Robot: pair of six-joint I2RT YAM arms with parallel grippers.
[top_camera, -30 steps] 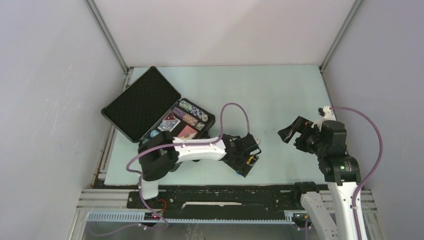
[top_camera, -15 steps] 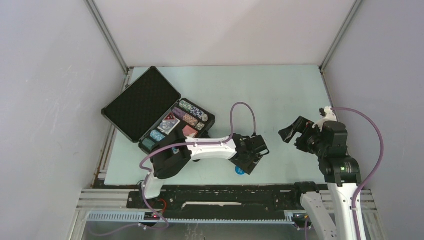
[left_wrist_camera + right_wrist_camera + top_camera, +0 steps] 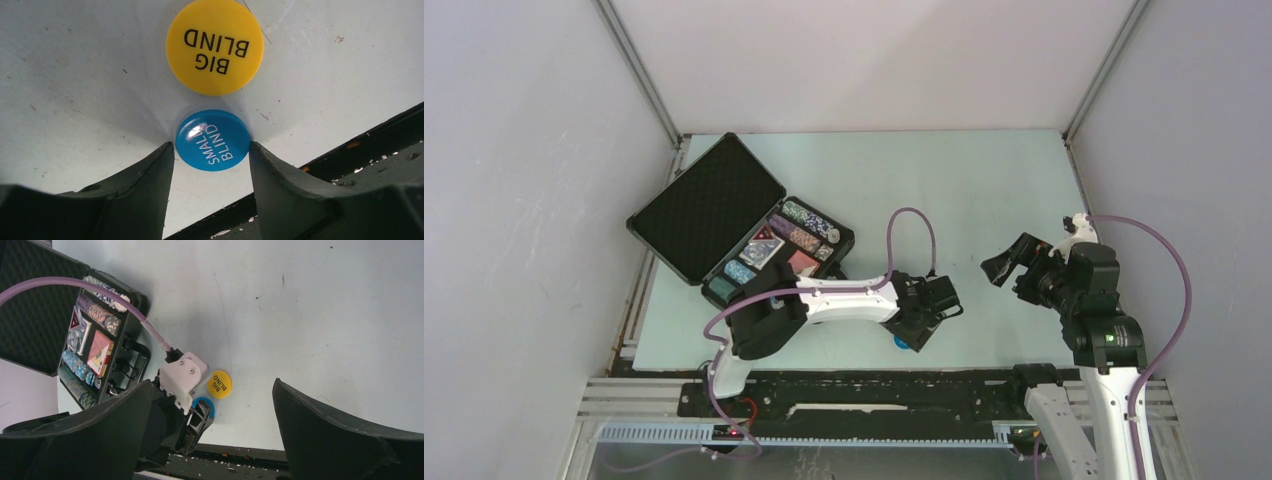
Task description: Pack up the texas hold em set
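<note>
- Our left claw point(image 3: 211, 150) is low over the tabletop point(image 3: 964, 190). Its two fingers point(image 3: 150, 185) are closed in to the width of the blue disc point(image 3: 212, 140), which reads "SMALL BLIND". One finger meets the disc's rim on each side.
- The blue disc is tilted between the fingertips, close to the tabletop's near edge.
- Just past the fingertips, beside the blue disc but not touching it as far as we can see, lies the yellow disc point(image 3: 214, 46), marked "BIG BLIND".
- Our right claw point(image 3: 212, 384) hangs above the tabletop with its fingers spread wide and nothing in them. Both discs and the left claw sit below it, towards its left.
- The black briefcase point(image 3: 707, 205) lies open well to the left of the left claw and further from the arm bases. Its foam-lined lid is thrown back.
- In its tray we see rows of poker chips point(image 3: 809, 222) and a red card deck point(image 3: 802, 262).
</note>
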